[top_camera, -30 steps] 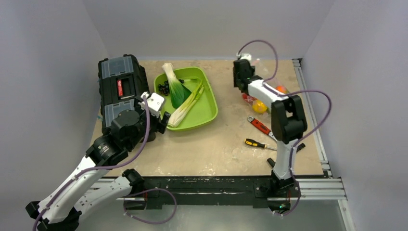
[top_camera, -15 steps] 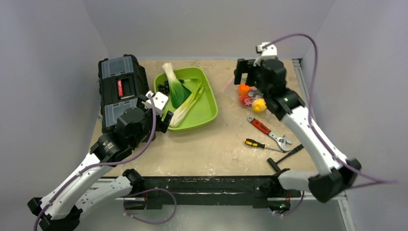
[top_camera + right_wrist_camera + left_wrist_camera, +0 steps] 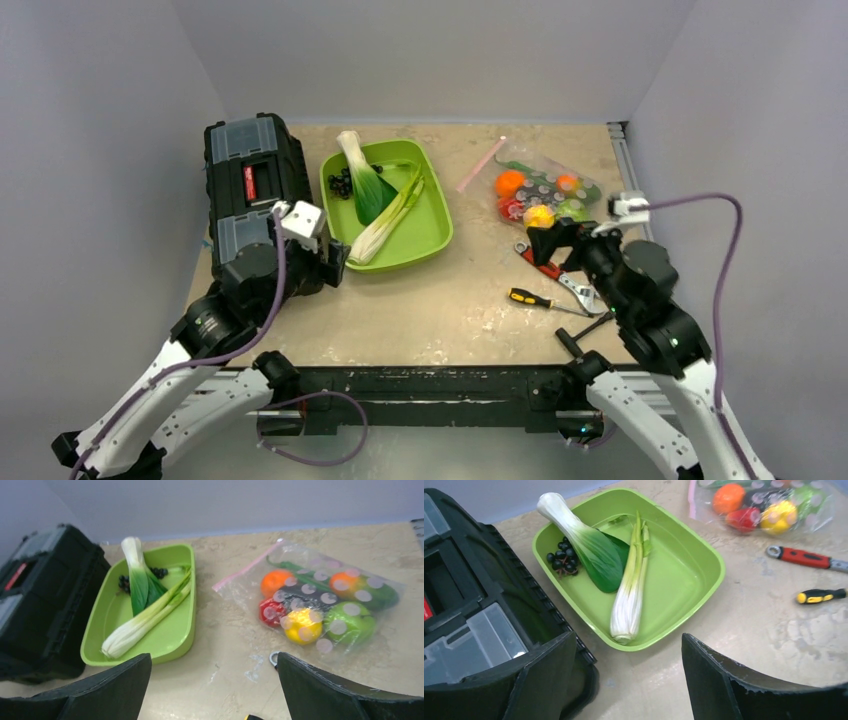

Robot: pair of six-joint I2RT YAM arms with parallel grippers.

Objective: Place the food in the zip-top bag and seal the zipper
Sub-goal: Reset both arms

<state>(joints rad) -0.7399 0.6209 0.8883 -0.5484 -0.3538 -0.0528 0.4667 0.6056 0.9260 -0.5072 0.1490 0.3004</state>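
The clear zip-top bag (image 3: 545,190) lies flat at the far right of the table. Inside it are toy foods: an orange (image 3: 510,183), a yellow piece (image 3: 540,216), a red piece (image 3: 512,208) and green pieces (image 3: 572,208). Its pink zipper (image 3: 481,165) forms the left edge and lies straight. My right gripper (image 3: 545,240) is open and empty, just in front of the bag and apart from it. The right wrist view shows the bag (image 3: 320,605) and zipper (image 3: 245,571) ahead of the right gripper (image 3: 215,680). My left gripper (image 3: 335,262) is open and empty by the tray's near corner.
A green tray (image 3: 435,235) holds a leek (image 3: 385,220), a bok choy (image 3: 365,180) and black grapes (image 3: 343,183). A black toolbox (image 3: 250,185) stands at the left. A red wrench (image 3: 545,263), a yellow-black screwdriver (image 3: 530,298) and a black tool (image 3: 585,330) lie near the right arm.
My right arm has drawn back from over the bag toward the near edge, leaving the bag lying flat with the food inside. My left arm has pulled back a little.
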